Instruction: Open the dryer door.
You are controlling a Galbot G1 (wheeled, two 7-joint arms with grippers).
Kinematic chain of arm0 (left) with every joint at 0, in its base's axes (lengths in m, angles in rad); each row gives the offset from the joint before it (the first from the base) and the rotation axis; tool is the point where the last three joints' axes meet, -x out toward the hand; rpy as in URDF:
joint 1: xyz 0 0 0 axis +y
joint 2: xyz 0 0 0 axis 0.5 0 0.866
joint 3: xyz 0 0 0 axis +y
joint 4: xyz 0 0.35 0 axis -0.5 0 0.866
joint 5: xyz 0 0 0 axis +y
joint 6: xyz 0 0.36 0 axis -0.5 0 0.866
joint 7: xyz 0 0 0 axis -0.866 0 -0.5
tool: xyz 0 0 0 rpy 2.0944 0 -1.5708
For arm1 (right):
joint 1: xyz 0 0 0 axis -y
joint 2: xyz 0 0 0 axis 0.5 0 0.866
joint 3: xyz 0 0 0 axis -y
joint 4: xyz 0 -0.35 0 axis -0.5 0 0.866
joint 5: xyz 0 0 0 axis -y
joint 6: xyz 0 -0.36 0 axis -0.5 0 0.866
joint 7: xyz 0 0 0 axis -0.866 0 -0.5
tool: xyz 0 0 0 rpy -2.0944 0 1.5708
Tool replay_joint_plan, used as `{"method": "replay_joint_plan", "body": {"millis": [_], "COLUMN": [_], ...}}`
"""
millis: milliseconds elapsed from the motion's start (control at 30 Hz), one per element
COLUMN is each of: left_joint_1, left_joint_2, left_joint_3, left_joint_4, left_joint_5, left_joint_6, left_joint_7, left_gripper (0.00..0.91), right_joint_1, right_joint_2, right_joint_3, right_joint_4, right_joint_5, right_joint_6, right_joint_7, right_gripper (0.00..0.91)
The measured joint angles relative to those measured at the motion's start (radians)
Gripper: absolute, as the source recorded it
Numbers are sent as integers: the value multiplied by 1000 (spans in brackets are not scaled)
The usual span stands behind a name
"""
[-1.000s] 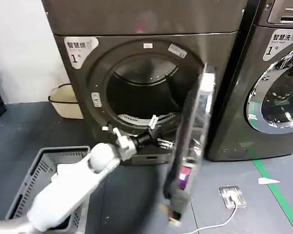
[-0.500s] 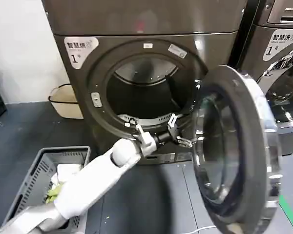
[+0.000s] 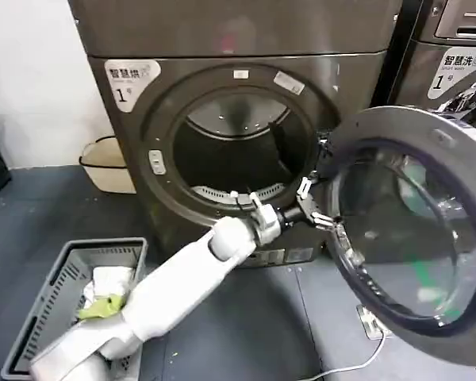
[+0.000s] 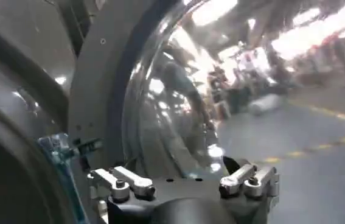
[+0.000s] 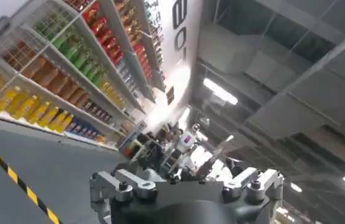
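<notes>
presently, the dryer (image 3: pixel 238 119) fills the upper centre of the head view, its round drum opening (image 3: pixel 238 155) exposed. the dryer door (image 3: pixel 408 230) stands swung wide open at the right of the frame, hinged at the right edge of the opening, its glass bowl facing the camera and its lower rim reaching toward the bottom right corner. the left end effector (image 3: pixel 313 208) sits at centre frame, at the inner rim of the door beside the hinge side, fingers spread apart and clamped on nothing; contact with the rim cannot be confirmed. the white left arm (image 3: pixel 166 290) runs from the lower left up to it. in the left wrist view the left end effector (image 4: pixel 184 182) shows both fingertips apart, with the door glass (image 4: pixel 172 115) directly behind. the right end effector (image 5: pixel 187 185) appears in the right wrist view, fingers apart, pointing up at a ceiling and store shelving (image 5: pixel 69 61). a grey laundry basket (image 3: pixel 55 278) holding cloth sits on the floor at lower left. a second machine (image 3: pixel 452 55) stands at the upper right.
</notes>
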Motion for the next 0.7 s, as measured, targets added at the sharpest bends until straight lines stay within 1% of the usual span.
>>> {"method": "replay_joint_plan", "body": {"millis": [300,700], "left_joint_1": [-10,-2], "left_joint_2": [-51,-57], "left_joint_3": [20,26], "left_joint_4": [29,25], "left_joint_5": [1,1], "left_joint_6": [2,2], "left_joint_7": [0,4], "left_gripper": [907,907], "right_joint_1": [-3,-5], "right_joint_2": [-1,-4], "right_joint_3": [8,7], "right_joint_4": [17,20], "right_joint_5": [5,11], "right_joint_6": [-12,-19], "right_joint_7": [-1,-3], "right_gripper": [907,907]}}
